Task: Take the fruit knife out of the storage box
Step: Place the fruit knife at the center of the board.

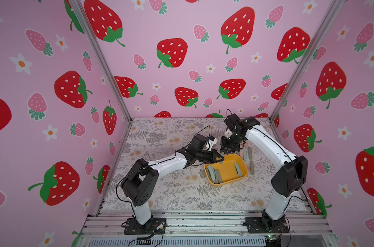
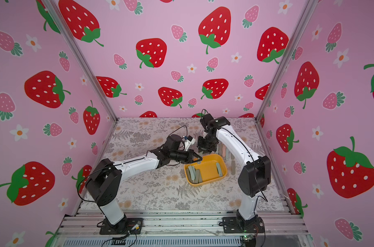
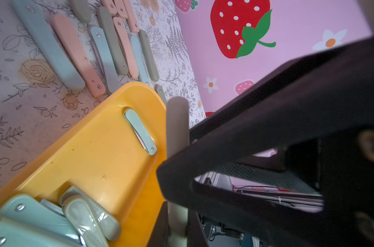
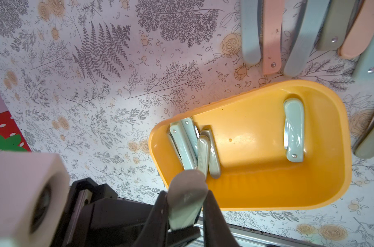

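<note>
My left gripper and right gripper both clenched on held knife, above box far-left corner. Box right of tabletop centre; inside: lone knife, bunch of about five. Row of ten-plus off far-right corner. Tabletop's left half open.

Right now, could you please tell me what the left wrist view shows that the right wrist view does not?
Only the left wrist view shows the row of knives on the table at nearly full length, plus a whole printed strawberry. Only the right wrist view shows the storage box almost whole and a blurred white housing. Both show the box's lone folded knife, the piled knives at its other end, and a grey knife held at the box's edge.
</note>
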Tool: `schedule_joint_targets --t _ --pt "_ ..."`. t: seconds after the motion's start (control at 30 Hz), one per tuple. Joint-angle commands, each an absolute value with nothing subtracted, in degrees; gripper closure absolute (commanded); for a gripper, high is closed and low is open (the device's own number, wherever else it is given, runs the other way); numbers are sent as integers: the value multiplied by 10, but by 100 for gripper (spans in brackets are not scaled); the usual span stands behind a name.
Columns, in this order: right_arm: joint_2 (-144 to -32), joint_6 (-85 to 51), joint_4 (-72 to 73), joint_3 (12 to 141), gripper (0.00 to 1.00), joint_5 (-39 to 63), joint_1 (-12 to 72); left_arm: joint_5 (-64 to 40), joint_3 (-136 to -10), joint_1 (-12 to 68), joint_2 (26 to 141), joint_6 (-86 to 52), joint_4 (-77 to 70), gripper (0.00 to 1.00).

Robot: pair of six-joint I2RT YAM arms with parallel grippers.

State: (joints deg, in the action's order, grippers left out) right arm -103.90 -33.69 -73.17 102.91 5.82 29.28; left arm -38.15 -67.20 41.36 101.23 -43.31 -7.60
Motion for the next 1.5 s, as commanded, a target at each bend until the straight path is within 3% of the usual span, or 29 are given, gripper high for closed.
schedule_joint_targets --t 0.0,0.1,0.13,0.47,0.93,1.47 --pt "-1009 -335 -746 1032 52 27 292 -396 -704 410 999 -413 -74 100" --pt "-990 -343 -750 1021 19 -10 287 -399 -716 400 1003 -406 -58 100" --pt "-981 -349 -751 1013 2 -25 285 -399 -723 395 1008 -404 -52 100" --pt "-906 -361 -700 914 1 -38 225 -424 -946 362 1182 -388 35 100" --pt "-950 -339 -701 952 1 -80 174 -464 -1416 310 1526 -507 109 100" --pt "-957 -346 -685 931 1 -61 134 -491 -1376 306 1600 -587 44 96"
